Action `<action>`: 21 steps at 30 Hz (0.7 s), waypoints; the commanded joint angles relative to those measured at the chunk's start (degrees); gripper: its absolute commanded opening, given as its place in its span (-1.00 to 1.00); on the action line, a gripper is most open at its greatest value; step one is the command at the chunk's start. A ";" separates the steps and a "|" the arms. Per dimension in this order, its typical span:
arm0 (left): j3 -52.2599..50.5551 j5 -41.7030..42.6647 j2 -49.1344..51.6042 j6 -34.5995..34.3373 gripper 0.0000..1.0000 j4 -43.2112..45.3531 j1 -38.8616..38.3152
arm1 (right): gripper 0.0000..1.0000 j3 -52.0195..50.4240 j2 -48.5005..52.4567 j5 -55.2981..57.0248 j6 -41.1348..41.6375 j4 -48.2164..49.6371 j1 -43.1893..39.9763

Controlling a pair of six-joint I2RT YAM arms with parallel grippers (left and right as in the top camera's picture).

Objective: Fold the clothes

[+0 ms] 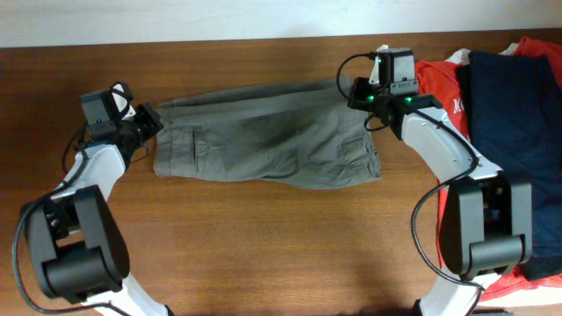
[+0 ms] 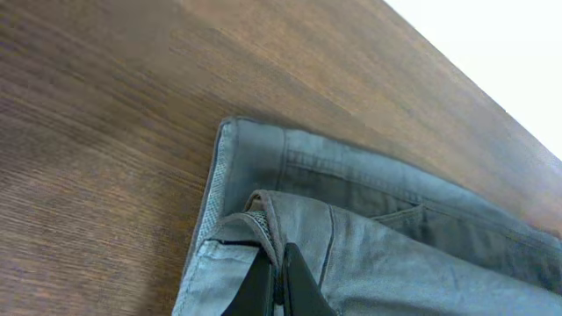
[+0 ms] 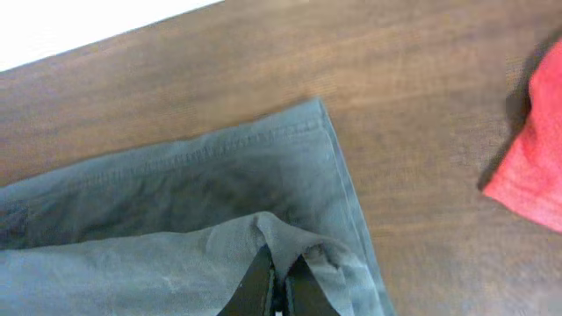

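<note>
**Your grey-khaki shorts (image 1: 263, 132), laid out flat on the far half of the table (image 1: 263, 246)**
You'll find them stretched left to right as one long band, lying in layers. Both ends have stitched edges, pocket seams show on top, and soft wrinkles darken the middle. At each end a small peak of the top layer stands up off the cloth beneath.

The left arm (image 1: 97, 167) and right arm (image 1: 435, 140) have white shells, black joints (image 1: 483, 219), looping black cables (image 1: 415, 219).
</note>
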 commanded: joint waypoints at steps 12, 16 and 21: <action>2.32 14.56 -1.40 -0.35 0.34 15.91 -1.75 | 0.97 2.58 0.15 1.60 -2.56 12.02 -0.31; 2.32 13.11 -10.21 2.93 0.32 10.60 -1.81 | 0.97 2.58 -8.96 -3.48 -2.54 -4.28 -0.28; 2.29 6.93 -13.29 5.16 -0.99 -12.52 -4.39 | -0.88 2.23 -10.34 -4.31 -2.54 -28.30 -0.24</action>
